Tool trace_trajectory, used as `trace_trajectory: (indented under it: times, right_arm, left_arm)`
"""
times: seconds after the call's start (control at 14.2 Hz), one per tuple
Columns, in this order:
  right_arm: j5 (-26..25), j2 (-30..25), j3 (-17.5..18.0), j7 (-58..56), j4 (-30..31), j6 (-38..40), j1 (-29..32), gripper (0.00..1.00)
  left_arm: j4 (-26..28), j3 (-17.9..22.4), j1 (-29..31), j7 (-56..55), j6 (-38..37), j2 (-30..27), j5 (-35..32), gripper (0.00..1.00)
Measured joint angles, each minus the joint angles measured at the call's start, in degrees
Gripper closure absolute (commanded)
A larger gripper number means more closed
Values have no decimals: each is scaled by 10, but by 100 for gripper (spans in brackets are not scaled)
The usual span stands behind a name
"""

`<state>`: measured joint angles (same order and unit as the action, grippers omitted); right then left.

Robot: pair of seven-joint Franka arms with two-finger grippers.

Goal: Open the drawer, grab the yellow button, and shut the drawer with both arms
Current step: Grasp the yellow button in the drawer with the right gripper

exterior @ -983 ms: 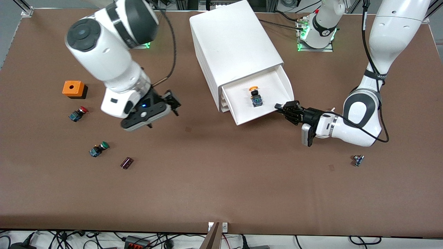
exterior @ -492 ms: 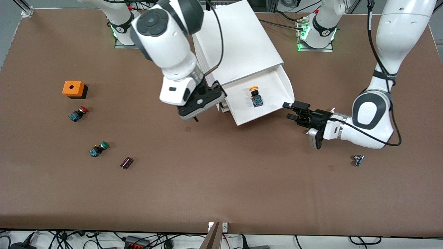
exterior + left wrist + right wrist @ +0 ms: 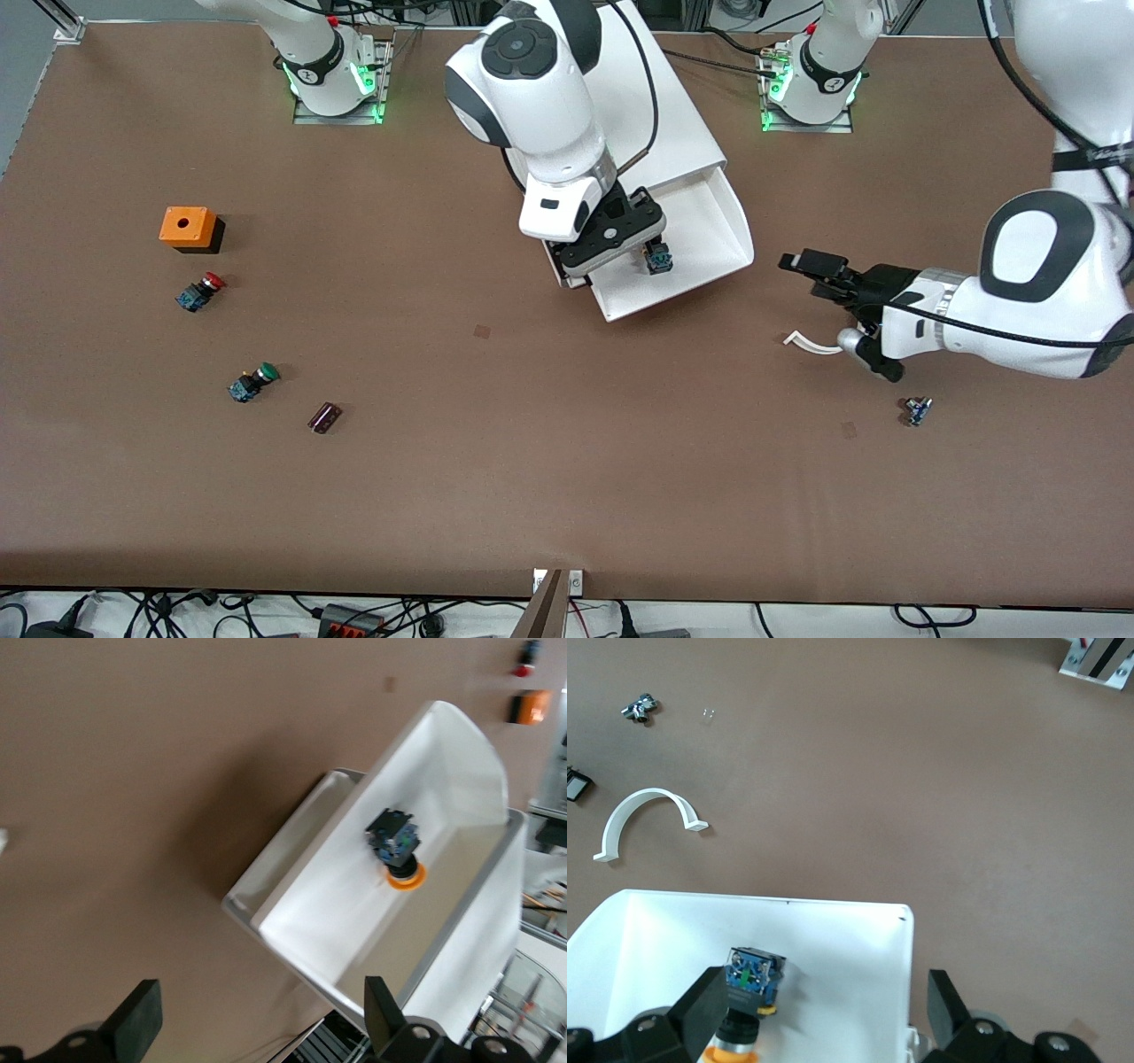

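The white cabinet (image 3: pixel 611 115) has its top drawer (image 3: pixel 709 230) pulled open. The orange-capped button (image 3: pixel 658 260) lies in it, partly under my right hand. My right gripper (image 3: pixel 633 252) is open over the drawer. In the right wrist view (image 3: pixel 824 1014) the button (image 3: pixel 749 988) lies beside one of its fingers (image 3: pixel 700 1010). My left gripper (image 3: pixel 819 270) is open and empty over the table, off the drawer's front toward the left arm's end. The left wrist view (image 3: pixel 257 1028) shows the drawer (image 3: pixel 301 912) and button (image 3: pixel 396 843) at a distance.
A white curved strip (image 3: pixel 811 344) lies on the table under my left hand. A small metal part (image 3: pixel 917 410) lies nearer the camera. At the right arm's end lie an orange box (image 3: pixel 188 228), a red-capped button (image 3: pixel 200 291), a green-capped button (image 3: pixel 252 381) and a dark piece (image 3: pixel 324 416).
My right arm swung from the right arm's end of the table to over the open drawer. My left gripper drew back from the drawer's front, and the white curved strip now shows.
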<state>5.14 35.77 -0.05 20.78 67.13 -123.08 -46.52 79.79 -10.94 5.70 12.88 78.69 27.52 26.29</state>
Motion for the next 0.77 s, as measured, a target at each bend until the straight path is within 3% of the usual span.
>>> trace_trajectory:
  times: [0.21, 0.42, 0.77]
  right_arm:
    - [0, 33, 0, 46, -22, -2, -13, 0]
    - [-20, 52, 0, 81, -35, -2, -31, 4]
    - [-22, 56, -1, 92, -37, -4, -39, 16]
  left_arm:
    - [-51, -10, -20, -149, -39, -24, -114, 0]
    - [-86, -11, -39, -187, -44, -45, -202, 0]
    - [-132, -1, -33, -191, -44, -45, -226, 0]
